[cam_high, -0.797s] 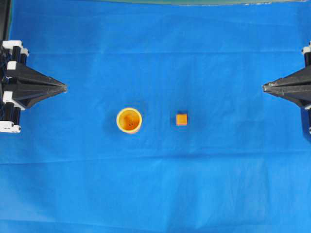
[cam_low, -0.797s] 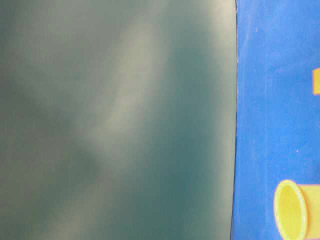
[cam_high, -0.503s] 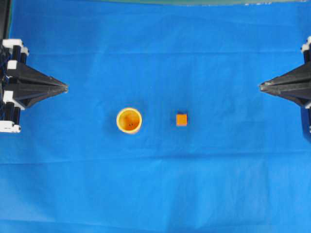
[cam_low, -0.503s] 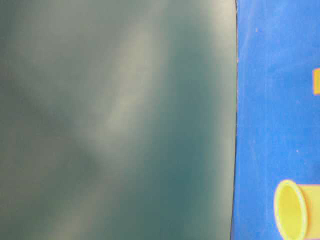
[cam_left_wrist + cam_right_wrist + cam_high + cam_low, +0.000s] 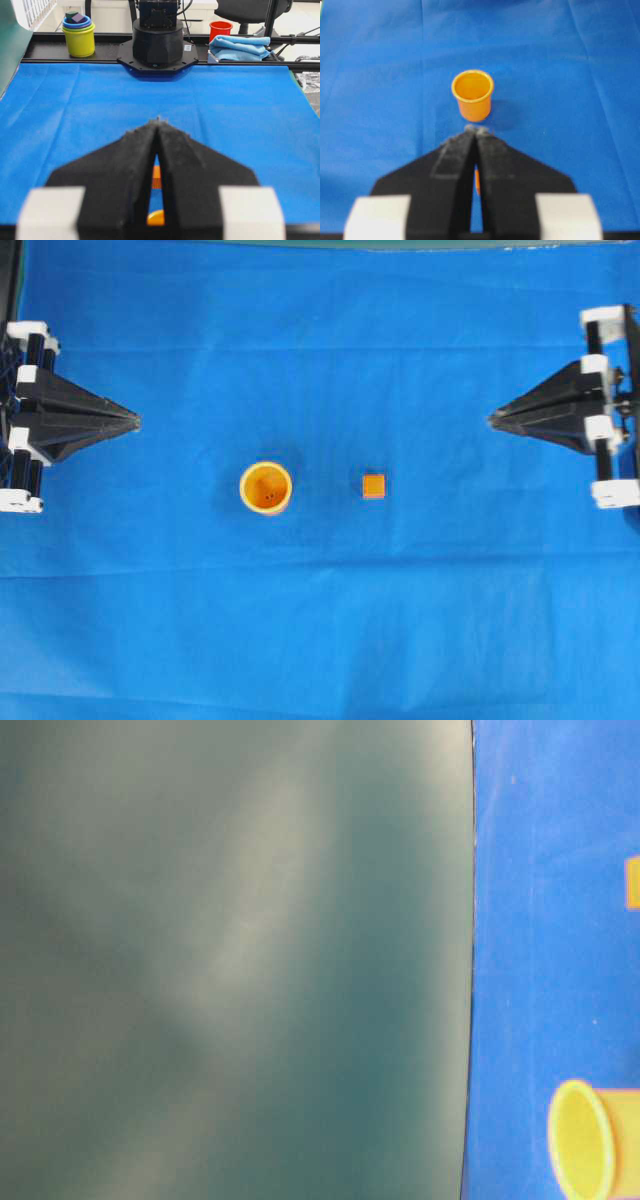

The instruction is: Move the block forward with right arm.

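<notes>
Reaching in from the 3 o'clock edge, your right gripper [image 5: 492, 419] now stands farther over the blue cloth [image 5: 320, 640] than it did a moment ago, its white end pieces newly in the overhead view. Nothing else has shifted: the block [image 5: 374, 486] and the orange cup [image 5: 266, 487] sit where they were.

You see the small orange block near the middle of the cloth, with the cup well apart at its 9 o'clock. From the right gripper's tip, the block lies toward 8 o'clock, still well apart. My reading is that you are lining the tip up with the block for a pick rather than a push, though the fingers are still pinched.

Your right gripper is clenched to a point and empty, touching nothing; in its wrist view a sliver of the block shows through the slit between the fingers, the cup beyond. Your left gripper [image 5: 133, 421] rests parked at the 9 o'clock edge, likewise clenched and holding nothing.
</notes>
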Tool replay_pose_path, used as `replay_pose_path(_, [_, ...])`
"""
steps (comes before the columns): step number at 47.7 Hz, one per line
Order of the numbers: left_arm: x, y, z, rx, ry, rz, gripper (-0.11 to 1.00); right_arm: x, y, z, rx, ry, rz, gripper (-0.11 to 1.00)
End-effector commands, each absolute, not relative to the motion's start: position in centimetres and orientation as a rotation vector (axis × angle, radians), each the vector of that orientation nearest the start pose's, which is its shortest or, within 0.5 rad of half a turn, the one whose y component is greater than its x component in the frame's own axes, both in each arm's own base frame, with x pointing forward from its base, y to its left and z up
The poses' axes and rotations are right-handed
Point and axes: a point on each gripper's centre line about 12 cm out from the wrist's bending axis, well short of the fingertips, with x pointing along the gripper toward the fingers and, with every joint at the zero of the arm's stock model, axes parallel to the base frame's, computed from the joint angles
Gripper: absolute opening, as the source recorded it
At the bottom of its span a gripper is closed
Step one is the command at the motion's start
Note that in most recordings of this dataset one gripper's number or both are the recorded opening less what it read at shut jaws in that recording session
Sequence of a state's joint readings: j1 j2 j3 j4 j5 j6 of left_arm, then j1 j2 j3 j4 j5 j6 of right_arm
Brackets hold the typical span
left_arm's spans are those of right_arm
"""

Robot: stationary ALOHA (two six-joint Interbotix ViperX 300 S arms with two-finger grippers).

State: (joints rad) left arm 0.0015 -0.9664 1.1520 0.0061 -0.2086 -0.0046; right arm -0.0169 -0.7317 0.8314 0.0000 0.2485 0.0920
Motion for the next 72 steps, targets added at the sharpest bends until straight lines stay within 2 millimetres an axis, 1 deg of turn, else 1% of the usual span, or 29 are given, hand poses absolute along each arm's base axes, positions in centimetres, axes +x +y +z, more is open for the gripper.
replay_pose_path(1, [20.3, 0.0, 30.4, 0.001, -0.044, -0.002, 0.01, 26.3, -0.5, 32.9, 0.098, 0.339, -0.036, 0.00])
replay_pose_path(8, [20.3, 0.0, 30.3, 0.001, -0.043, -0.002, 0.01, 27.7, -0.6, 32.4, 0.093, 0.393, -0.038, 0.00])
replay_pose_path(18, [20.3, 0.0, 30.4, 0.001, -0.046, -0.002, 0.01, 30.0, -0.6, 30.7, 0.086, 0.493, -0.040, 0.00])
replay_pose_path(29, [20.3, 0.0, 30.4, 0.001, -0.044, -0.002, 0.01, 32.2, -0.7, 29.6, 0.082, 0.542, -0.043, 0.01])
replay_pose_path(32, [20.3, 0.0, 30.3, 0.001, -0.041, -0.002, 0.01, 32.8, -0.7, 29.1, 0.079, 0.570, -0.042, 0.08])
replay_pose_path(38, [20.3, 0.0, 30.3, 0.001, -0.043, -0.002, 0.01, 33.8, -0.7, 28.2, 0.077, 0.626, -0.044, 0.34])
replay_pose_path(42, [20.3, 0.0, 30.3, 0.001, -0.043, -0.002, 0.01, 34.5, -0.7, 27.2, 0.077, 0.668, -0.046, 0.44])
replay_pose_path(45, [20.3, 0.0, 30.3, 0.000, -0.043, 0.000, 0.01, 35.0, -0.7, 26.5, 0.077, 0.692, -0.046, 0.47])
replay_pose_path(56, [20.3, 0.0, 30.3, 0.001, -0.043, 0.000, 0.01, 36.5, -0.5, 23.6, 0.073, 0.774, -0.041, 0.49])
replay_pose_path(60, [20.3, 0.0, 30.4, 0.001, -0.044, -0.002, 0.01, 37.1, -0.4, 22.7, 0.070, 0.800, -0.039, 0.53])
replay_pose_path(68, [20.3, 0.0, 30.3, 0.001, -0.043, -0.002, 0.01, 38.0, -0.3, 20.7, 0.069, 0.851, -0.040, 0.63])
replay_pose_path(72, [20.3, 0.0, 30.3, 0.001, -0.043, -0.002, 0.01, 38.5, -0.3, 19.6, 0.069, 0.878, -0.041, 0.66])
